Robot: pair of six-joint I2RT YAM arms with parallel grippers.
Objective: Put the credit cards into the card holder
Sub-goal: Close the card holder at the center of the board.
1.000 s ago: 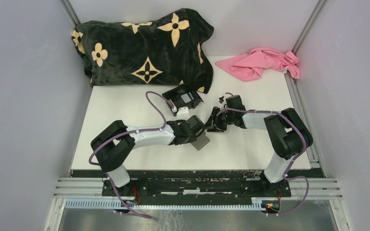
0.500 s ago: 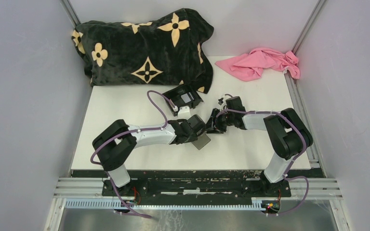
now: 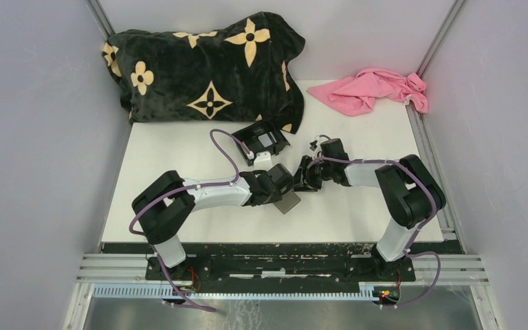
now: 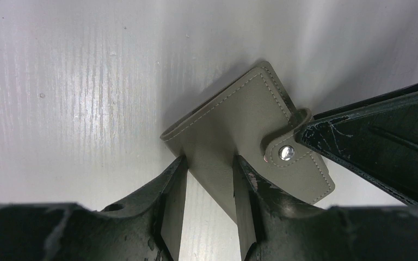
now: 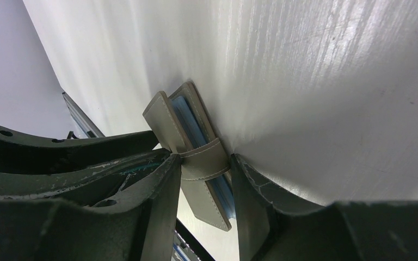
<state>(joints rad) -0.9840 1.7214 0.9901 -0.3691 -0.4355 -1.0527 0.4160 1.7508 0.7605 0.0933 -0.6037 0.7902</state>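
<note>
The card holder (image 3: 289, 202), a flat grey wallet, is closed, with its clasp tab (image 4: 287, 153) snapped shut. My left gripper (image 4: 209, 161) is part open, with both fingertips against the wallet's face, over the white table (image 3: 179, 158). My right gripper (image 5: 204, 157) is shut across the wallet at the clasp tab from the other side. In the right wrist view the wallet (image 5: 166, 117) is edge-on, with thin blue edges showing between its leaves. In the top view the two grippers meet mid-table, left (image 3: 283, 187) and right (image 3: 304, 177). No loose gold or black credit card shows.
A black plastic box (image 3: 261, 141) with a silvery piece inside sits just behind the grippers, with a small white object (image 3: 261, 157) beside it. A black flowered pillow (image 3: 206, 65) lies at the back left and a pink cloth (image 3: 375, 89) at the back right.
My right gripper has shifted slightly left, closer onto the wallet. The left arm and the wallet have barely moved.
</note>
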